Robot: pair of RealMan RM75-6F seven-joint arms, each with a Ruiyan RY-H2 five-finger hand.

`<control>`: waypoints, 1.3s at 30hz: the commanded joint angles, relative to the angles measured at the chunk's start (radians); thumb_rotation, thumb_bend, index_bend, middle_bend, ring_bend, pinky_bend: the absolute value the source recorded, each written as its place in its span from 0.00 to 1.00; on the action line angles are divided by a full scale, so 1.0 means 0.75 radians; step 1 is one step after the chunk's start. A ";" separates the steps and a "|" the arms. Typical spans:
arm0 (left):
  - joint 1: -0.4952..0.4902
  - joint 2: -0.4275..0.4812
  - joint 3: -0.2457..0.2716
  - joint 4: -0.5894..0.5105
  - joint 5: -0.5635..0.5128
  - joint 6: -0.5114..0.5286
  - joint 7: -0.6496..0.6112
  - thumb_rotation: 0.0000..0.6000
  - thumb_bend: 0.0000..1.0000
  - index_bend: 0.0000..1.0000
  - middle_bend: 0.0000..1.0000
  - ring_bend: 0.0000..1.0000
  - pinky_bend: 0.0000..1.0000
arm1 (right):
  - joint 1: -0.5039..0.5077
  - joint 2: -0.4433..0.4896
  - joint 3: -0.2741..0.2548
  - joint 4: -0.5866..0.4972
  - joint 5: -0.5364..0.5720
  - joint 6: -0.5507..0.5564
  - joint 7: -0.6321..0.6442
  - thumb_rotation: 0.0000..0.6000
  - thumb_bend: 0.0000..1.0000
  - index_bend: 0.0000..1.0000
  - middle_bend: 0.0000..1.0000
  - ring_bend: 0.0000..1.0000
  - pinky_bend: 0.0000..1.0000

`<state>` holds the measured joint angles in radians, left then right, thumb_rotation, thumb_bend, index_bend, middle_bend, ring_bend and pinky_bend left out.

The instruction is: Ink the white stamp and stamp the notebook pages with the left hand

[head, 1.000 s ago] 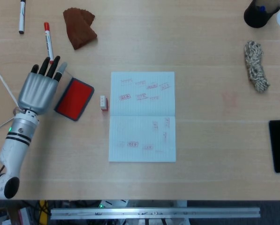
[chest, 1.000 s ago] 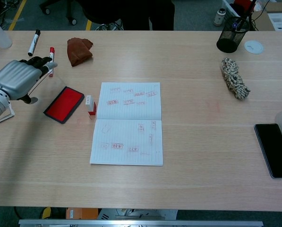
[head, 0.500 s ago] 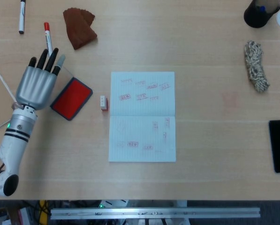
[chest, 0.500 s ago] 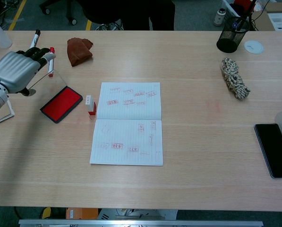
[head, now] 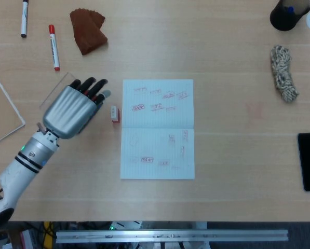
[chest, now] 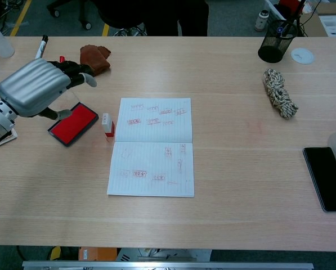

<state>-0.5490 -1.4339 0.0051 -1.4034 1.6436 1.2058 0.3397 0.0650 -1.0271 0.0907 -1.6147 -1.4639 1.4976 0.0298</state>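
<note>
Swung in from the desk's left edge within the last second: the silver left hand [head: 71, 108], dark fingers [head: 91, 88] extended and apart, grasping nothing, now hovering over the red ink pad in its dark tray [chest: 74, 123]. Hidden almost wholly beneath the palm in the head view, that pad; plainly visible under and beside the hand in the chest view. Just beyond the fingertips, untouched and upright, the small white stamp with a red base [head: 114, 114], standing right against the left edge of the open lined notebook [head: 158, 128]. Already scattered with faint red impressions, both pages. Judged from the new position, an approach toward picking up the stamp, with inking and pressing not yet begun this round. Farther toward the desk's far left corner, a red-capped marker [head: 53, 47], a black marker [head: 24, 18] and a crumpled brown cloth [head: 88, 30]. Right hand out of both views.
</note>
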 commanded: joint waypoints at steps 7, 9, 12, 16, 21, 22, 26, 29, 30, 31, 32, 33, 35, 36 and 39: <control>-0.093 -0.122 0.004 0.117 0.066 -0.083 -0.015 1.00 0.17 0.31 0.21 0.23 0.44 | -0.010 0.003 -0.002 0.000 0.004 0.006 0.002 1.00 0.26 0.33 0.39 0.31 0.42; -0.109 -0.146 -0.001 0.151 0.063 -0.104 -0.013 1.00 0.17 0.31 0.20 0.22 0.44 | -0.012 0.003 -0.002 0.002 0.004 0.008 0.004 1.00 0.26 0.33 0.39 0.31 0.42; -0.126 -0.167 -0.004 0.185 0.048 -0.139 -0.015 1.00 0.17 0.31 0.19 0.21 0.44 | -0.015 0.003 -0.002 0.006 0.008 0.008 0.008 1.00 0.26 0.33 0.39 0.31 0.42; -0.138 -0.193 -0.008 0.227 0.025 -0.173 0.013 1.00 0.17 0.31 0.18 0.21 0.44 | -0.018 0.002 -0.002 0.013 0.013 0.006 0.013 1.00 0.26 0.32 0.39 0.31 0.42; -0.146 -0.213 -0.015 0.244 -0.025 -0.226 0.063 1.00 0.17 0.31 0.17 0.20 0.44 | -0.019 0.000 -0.001 0.021 0.015 0.004 0.021 1.00 0.26 0.33 0.39 0.31 0.42; -0.147 -0.214 -0.015 0.243 -0.031 -0.233 0.072 1.00 0.17 0.31 0.17 0.20 0.44 | -0.019 -0.001 -0.001 0.023 0.015 0.004 0.022 1.00 0.26 0.33 0.39 0.31 0.42; -0.148 -0.221 -0.014 0.242 -0.060 -0.257 0.096 1.00 0.17 0.32 0.17 0.20 0.44 | -0.021 -0.002 -0.001 0.027 0.017 0.002 0.026 1.00 0.26 0.33 0.39 0.31 0.42; -0.149 -0.228 -0.016 0.249 -0.080 -0.271 0.116 1.00 0.17 0.33 0.17 0.20 0.44 | -0.022 -0.003 -0.002 0.029 0.015 0.003 0.027 1.00 0.26 0.33 0.39 0.31 0.42; -0.149 -0.231 -0.017 0.251 -0.087 -0.275 0.124 1.00 0.17 0.33 0.17 0.20 0.44 | -0.023 -0.003 -0.001 0.029 0.016 0.003 0.028 1.00 0.26 0.33 0.39 0.31 0.42; -0.149 -0.232 -0.018 0.252 -0.094 -0.279 0.132 1.00 0.17 0.34 0.17 0.19 0.44 | -0.023 -0.003 -0.001 0.030 0.016 0.004 0.028 1.00 0.26 0.33 0.39 0.31 0.42; -0.150 -0.234 -0.020 0.253 -0.103 -0.286 0.146 1.00 0.17 0.34 0.17 0.19 0.44 | -0.024 -0.003 -0.001 0.030 0.016 0.004 0.029 1.00 0.26 0.33 0.39 0.31 0.42; -0.150 -0.235 -0.020 0.252 -0.111 -0.292 0.157 1.00 0.17 0.35 0.17 0.19 0.44 | -0.025 -0.003 -0.001 0.030 0.017 0.005 0.029 1.00 0.26 0.33 0.39 0.31 0.42; -0.150 -0.233 -0.021 0.244 -0.127 -0.303 0.176 1.00 0.17 0.36 0.16 0.19 0.43 | -0.026 -0.003 -0.001 0.031 0.018 0.005 0.029 1.00 0.26 0.33 0.39 0.31 0.42; -0.150 -0.229 -0.020 0.237 -0.137 -0.311 0.186 1.00 0.17 0.36 0.16 0.19 0.43 | -0.027 -0.004 -0.002 0.031 0.018 0.005 0.030 1.00 0.26 0.33 0.39 0.31 0.42; -0.150 -0.220 -0.017 0.216 -0.157 -0.330 0.204 1.00 0.17 0.37 0.16 0.19 0.43 | -0.028 -0.005 -0.002 0.033 0.020 0.003 0.029 1.00 0.26 0.33 0.39 0.31 0.42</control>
<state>-0.6615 -1.6017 -0.0086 -1.2369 1.5302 0.9625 0.4885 0.0437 -1.0307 0.0890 -1.5903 -1.4488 1.5003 0.0516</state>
